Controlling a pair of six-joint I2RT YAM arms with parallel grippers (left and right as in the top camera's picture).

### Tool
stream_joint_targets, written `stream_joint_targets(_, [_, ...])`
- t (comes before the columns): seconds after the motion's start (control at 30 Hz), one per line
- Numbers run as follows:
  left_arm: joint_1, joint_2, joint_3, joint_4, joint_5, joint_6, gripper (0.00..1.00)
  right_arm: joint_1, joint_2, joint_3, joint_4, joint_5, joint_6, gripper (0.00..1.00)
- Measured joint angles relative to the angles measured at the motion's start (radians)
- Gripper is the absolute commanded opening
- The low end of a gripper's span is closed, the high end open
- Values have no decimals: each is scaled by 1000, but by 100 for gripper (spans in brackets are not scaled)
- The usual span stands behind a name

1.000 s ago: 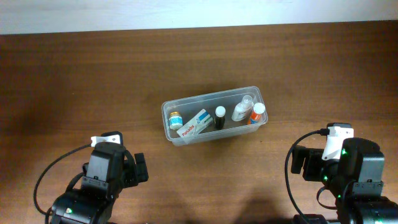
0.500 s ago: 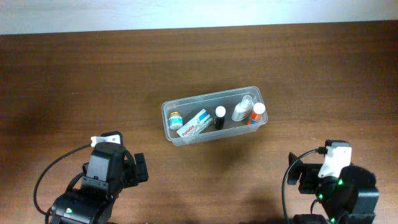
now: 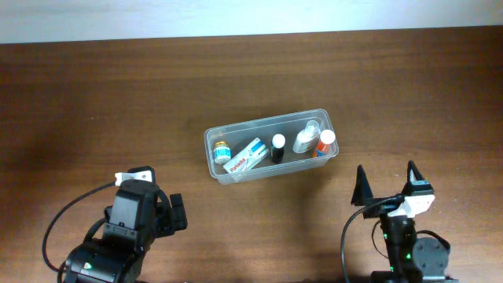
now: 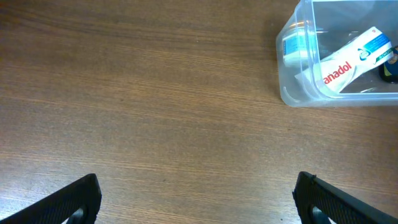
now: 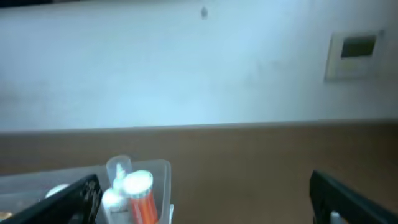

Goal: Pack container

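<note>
light: even, bright | shadows: soft beneath container (image 3: 267, 120) | right wrist view: blurred, perhaps motion | overhead: sharp

We see the right gripper (image 3: 385, 169) now sitting farther left in the overhead view than one second ago. It is tipped upward, and its two fingers stand spread apart, pointing toward the back wall.
</note>
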Motion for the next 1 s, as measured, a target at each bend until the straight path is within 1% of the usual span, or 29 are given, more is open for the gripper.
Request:
stream_joint_targets(0.03, [0, 0, 0, 0, 0, 0, 99, 0, -1, -29, 51, 0, 0, 98])
stream_joint_targets(0.07, [0, 0, 0, 0, 0, 0, 99, 0, -2, -47, 57, -3, -1, 98])
stream_joint_targets(0.17, [0, 0, 0, 0, 0, 0, 99, 0, -3, -76, -55, -8, -2, 99])
stream_joint_targets(0.2, [0, 0, 0, 0, 0, 0, 99, 0, 0, -86, -66, -7, -3, 98])
stream_joint_targets(1.0, [0, 0, -1, 0, 0, 0, 99, 0, 4, -85, -63, -7, -3, 98])
